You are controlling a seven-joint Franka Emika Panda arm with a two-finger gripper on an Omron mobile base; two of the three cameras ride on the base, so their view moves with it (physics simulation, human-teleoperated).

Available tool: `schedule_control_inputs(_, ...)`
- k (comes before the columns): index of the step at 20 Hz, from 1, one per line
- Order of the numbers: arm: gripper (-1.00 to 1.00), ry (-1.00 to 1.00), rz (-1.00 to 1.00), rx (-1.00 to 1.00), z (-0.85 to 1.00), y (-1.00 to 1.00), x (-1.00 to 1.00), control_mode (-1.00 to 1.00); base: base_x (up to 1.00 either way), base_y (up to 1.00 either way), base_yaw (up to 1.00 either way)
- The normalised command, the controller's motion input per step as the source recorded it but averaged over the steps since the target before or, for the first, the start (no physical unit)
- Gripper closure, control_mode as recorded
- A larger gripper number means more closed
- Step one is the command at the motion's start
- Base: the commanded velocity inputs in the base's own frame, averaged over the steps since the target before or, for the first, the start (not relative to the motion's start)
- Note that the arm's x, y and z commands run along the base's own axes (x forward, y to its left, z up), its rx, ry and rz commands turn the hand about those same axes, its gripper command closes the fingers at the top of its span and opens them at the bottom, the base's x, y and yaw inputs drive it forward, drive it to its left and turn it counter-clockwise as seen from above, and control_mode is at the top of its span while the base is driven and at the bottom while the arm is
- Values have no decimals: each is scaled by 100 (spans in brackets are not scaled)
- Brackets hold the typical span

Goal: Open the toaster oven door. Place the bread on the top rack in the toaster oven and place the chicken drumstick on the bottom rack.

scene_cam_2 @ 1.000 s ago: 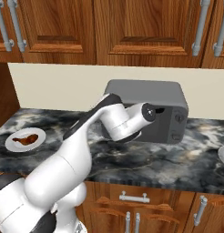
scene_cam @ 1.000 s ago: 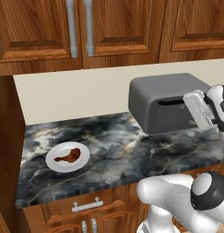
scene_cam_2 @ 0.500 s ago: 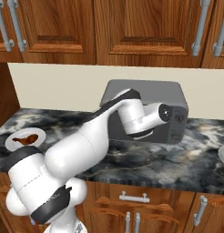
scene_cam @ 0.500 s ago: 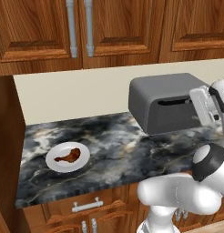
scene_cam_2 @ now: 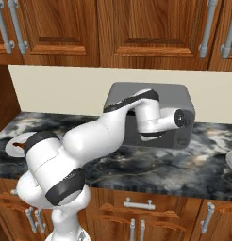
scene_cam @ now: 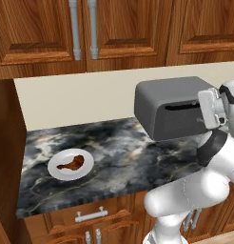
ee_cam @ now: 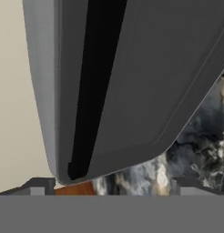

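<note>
The dark grey toaster oven (scene_cam: 169, 106) stands at the back right of the counter, also seen behind my arm in the right base view (scene_cam_2: 174, 93). Its door (ee_cam: 150, 77) stands very close in the hand view, with a dark gap (ee_cam: 93, 86) along one edge. My gripper (scene_cam: 205, 111) hovers at the right part of the oven's front. It is open (ee_cam: 112, 187), fingertips wide apart with nothing between them. The chicken drumstick (scene_cam: 74, 162) lies on a white plate (scene_cam: 57, 169) at the left. The bread and both racks are out of view.
Wooden wall cabinets (scene_cam: 85, 33) hang over the marbled counter (scene_cam: 119, 147). Drawers and cabinet fronts (scene_cam_2: 136, 204) run under its front edge. The rim of a second white plate (scene_cam_2: 231, 162) shows at the far right.
My hand has moved a little to the right across the oven's front, and the arm's elbow has swung up and round. The oven, plate and drumstick have stayed put.
</note>
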Motion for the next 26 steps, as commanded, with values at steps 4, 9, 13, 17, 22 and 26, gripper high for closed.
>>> schedule_control_inputs(4,-100,-27,9,2,-2,1,26,-100,0,0,0)
schedule_control_inputs(9,-100,-23,10,0,-1,-3,23,-100,0,0,0)
schedule_control_inputs(13,-100,-19,10,0,-5,-5,8,-100,0,0,0)
schedule_control_inputs(17,-100,-4,8,0,-2,-6,10,-100,0,0,0)
schedule_control_inputs(22,-100,-1,8,0,0,-10,20,-100,0,0,0)
schedule_control_inputs(26,-100,0,3,0,-1,-5,23,-100,0,0,0)
